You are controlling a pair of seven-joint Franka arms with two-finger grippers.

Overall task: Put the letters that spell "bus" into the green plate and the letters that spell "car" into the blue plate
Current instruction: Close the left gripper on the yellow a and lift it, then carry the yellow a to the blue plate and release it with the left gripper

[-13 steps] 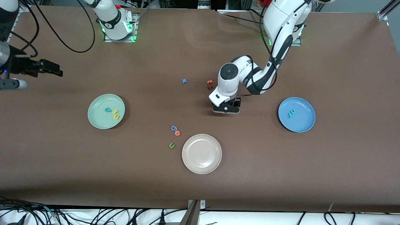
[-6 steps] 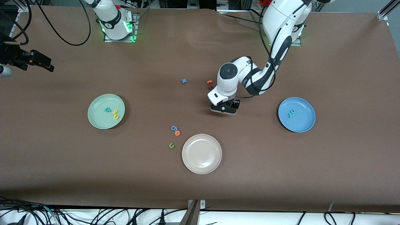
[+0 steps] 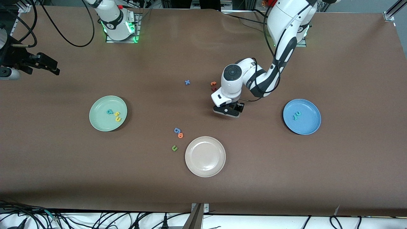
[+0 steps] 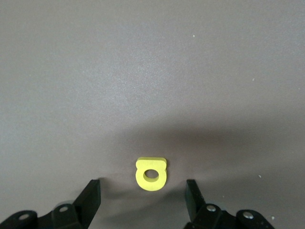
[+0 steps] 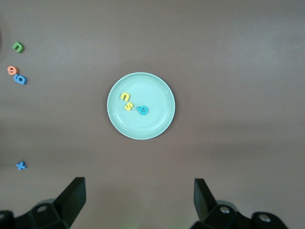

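Note:
The yellow a (image 4: 151, 174) lies flat on the table between the open fingers of my left gripper (image 4: 143, 191), and neither finger touches it. In the front view that gripper (image 3: 226, 111) hangs low over the table and hides the a. The green plate (image 3: 98, 122) holds the teal b (image 3: 110, 111), the yellow s (image 3: 116, 114) and the yellow u (image 3: 118, 119). The blue plate (image 3: 306, 125) holds the teal c (image 3: 298, 113) and the teal r (image 3: 295, 117). My right gripper (image 3: 47, 65) waits open and empty, high over the right arm's end of the table. Its view looks down on the green plate (image 5: 152, 124).
A cream-white plate (image 3: 205, 168) sits nearest the front camera. Beside it lie a blue g (image 3: 176, 130), an orange e (image 3: 180, 135) and a dark green u (image 3: 174, 148). A blue x (image 3: 187, 82), an orange t (image 3: 213, 83) and a dark red letter (image 3: 214, 89) lie near the left arm's wrist.
My left gripper has turned slightly in place and its fingers have narrowed a little. The right gripper has turned slightly over its end of the table.

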